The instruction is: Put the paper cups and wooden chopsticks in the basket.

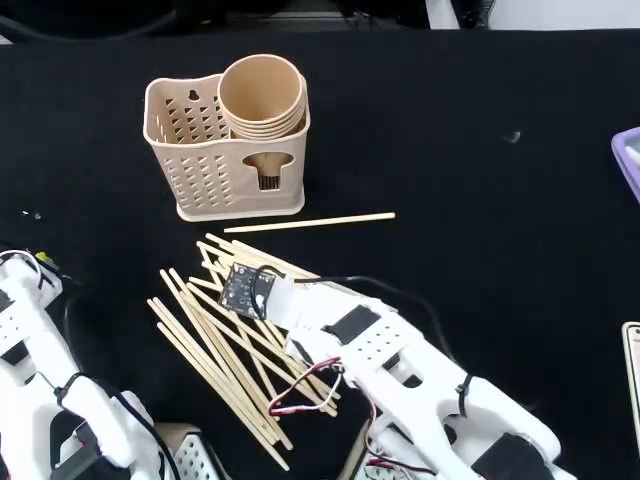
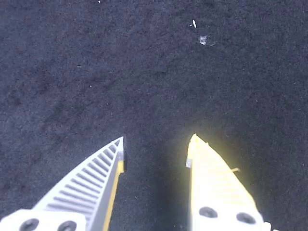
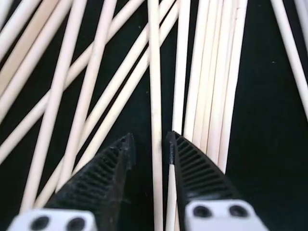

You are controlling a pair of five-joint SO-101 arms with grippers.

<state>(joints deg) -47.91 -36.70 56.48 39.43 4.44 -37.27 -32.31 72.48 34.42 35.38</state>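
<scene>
So from the high view, the basket is sitting upright toward the back of the black table, and the stack of paper cups is already standing in its right-hand compartment, poking up above the rim. A single chopstick is lying flat just in front of the basket, not touching it. The rest of the wooden chopsticks are lying in a messy crisscross pile nearer the arms, with its top ends just short of the basket. The right arm is stretching out over that pile with its wrist end sitting right above the sticks, while the left arm is sitting off at the lower left corner, away from everything. A purple thing is peeking in at the right edge. In the left wrist view, the left gripper is hanging over bare black cloth with its fingers spread wide and nothing between them. In the right wrist view, the right gripper is hovering low over the pile, jaws parted a little, and one chopstick is running straight through the gap between them, with a bit of space showing on one side, so it isn't clamping down on it.
</scene>
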